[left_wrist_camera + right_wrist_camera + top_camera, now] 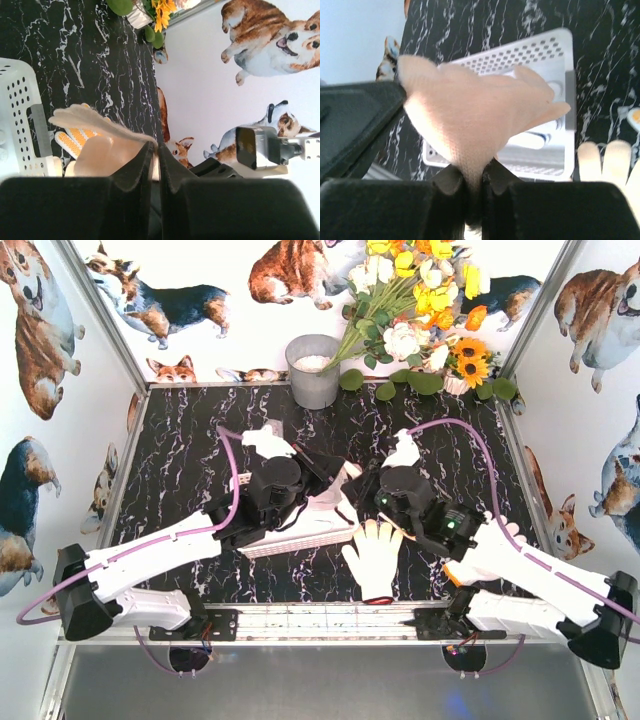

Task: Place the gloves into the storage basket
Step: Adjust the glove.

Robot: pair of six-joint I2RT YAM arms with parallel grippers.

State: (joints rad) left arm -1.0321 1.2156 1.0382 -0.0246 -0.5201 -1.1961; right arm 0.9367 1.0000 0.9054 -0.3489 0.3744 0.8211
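As the left gripper [155,150] and right gripper [475,177] each clamp tight on a cream-white knit glove [475,120], a white perforated plastic basket [520,55] sits nearby.

The left arm [150,560] and the right arm [530,575] are built alike: smooth white moulded shells between bulky black joint housings, each fixed by a black base to the silver metal rail [320,618]. A purple cable [232,475] runs along each arm away from the rail. Farthest from the rail, the left claw [155,150] and the right claw [472,172] have matte black, wedge-shaped fingers. Two green lights [382,502] glow on the right arm's black housings.
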